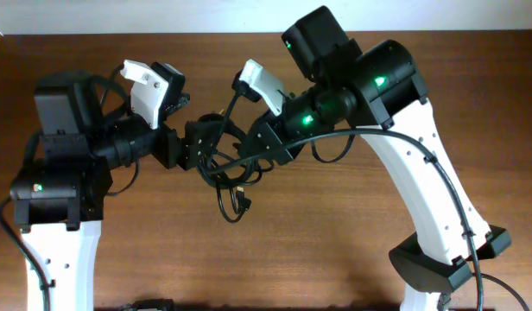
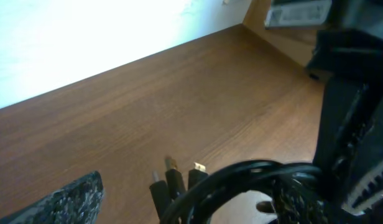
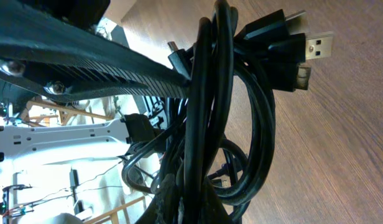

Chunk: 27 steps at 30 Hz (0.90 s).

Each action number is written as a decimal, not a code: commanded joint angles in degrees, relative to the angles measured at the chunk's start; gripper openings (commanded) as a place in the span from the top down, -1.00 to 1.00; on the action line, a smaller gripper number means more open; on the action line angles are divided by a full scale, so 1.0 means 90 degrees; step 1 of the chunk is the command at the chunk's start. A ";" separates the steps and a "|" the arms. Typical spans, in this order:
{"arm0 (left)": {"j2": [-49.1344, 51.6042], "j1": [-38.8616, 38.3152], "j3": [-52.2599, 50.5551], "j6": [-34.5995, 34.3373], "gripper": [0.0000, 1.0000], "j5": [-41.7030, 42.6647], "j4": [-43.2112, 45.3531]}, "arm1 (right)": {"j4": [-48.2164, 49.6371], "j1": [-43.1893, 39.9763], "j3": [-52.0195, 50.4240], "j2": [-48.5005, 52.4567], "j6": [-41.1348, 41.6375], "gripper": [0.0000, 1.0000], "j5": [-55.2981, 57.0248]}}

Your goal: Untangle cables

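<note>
A bundle of thin black cables [image 1: 231, 186] hangs in coiled loops between my two grippers above the brown table [image 1: 335, 242]. My right gripper [image 1: 264, 142] is shut on the bundle; in the right wrist view its fingers [image 3: 204, 208] pinch the cables [image 3: 210, 93], and USB plug ends [image 3: 303, 46] stick out at the top. My left gripper [image 1: 199, 149] is at the bundle's left side. In the left wrist view its fingers [image 2: 191, 190] are wide apart, a cable loop [image 2: 241, 177] lies against the right finger, and several plug ends [image 2: 173, 180] point up.
Thicker black wires [image 1: 404, 138] run along the right arm's white link. The left arm's base [image 1: 54, 199] stands at the left and the right arm's base [image 1: 439, 259] at the lower right. A pale wall borders the table's far edge [image 1: 205, 33].
</note>
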 commanded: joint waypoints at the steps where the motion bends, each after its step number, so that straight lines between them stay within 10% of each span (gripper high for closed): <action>1: -0.0039 -0.0022 0.0097 0.0940 -0.74 0.0631 -0.0243 | 0.0061 -0.0233 0.0138 -0.0155 0.0005 0.92 -0.0452; 9: -0.0036 -0.0022 0.0097 0.0993 -0.24 0.0248 -0.0182 | 0.0138 -0.0228 0.0138 -0.0155 0.0109 0.92 -0.2047; 12: -0.0036 -0.0022 0.0097 0.0993 1.00 -0.0027 -0.0177 | 0.0143 -0.0231 0.0138 -0.0155 0.0104 0.93 -0.1991; 17: -0.0036 -0.0022 0.0097 0.0843 1.00 -0.0056 0.0049 | 0.0112 -0.0231 0.0136 -0.0155 0.0102 0.91 -0.0799; 19: -0.0036 -0.0022 0.0097 0.0736 1.00 -0.0058 0.0138 | 0.0092 -0.0238 0.0136 -0.0153 0.0102 0.17 -0.0066; 22: -0.0036 -0.0022 0.0100 0.0508 1.00 -0.0058 0.0265 | 0.0044 -0.0240 0.0136 -0.0153 0.0102 0.08 0.0442; 23: -0.0036 -0.0022 0.0100 0.0508 1.00 -0.0056 0.0262 | 0.0027 -0.0240 0.0136 -0.0153 0.0100 0.10 0.0444; 24: -0.0039 -0.0022 0.0100 0.0333 1.00 -0.0058 0.0282 | 0.0024 -0.0240 0.0136 -0.0153 0.0034 0.75 0.0522; 27: -0.0036 -0.0019 0.0100 0.0022 1.00 -0.0080 0.0359 | 0.0017 -0.0240 0.0136 -0.0153 0.0034 0.92 0.1146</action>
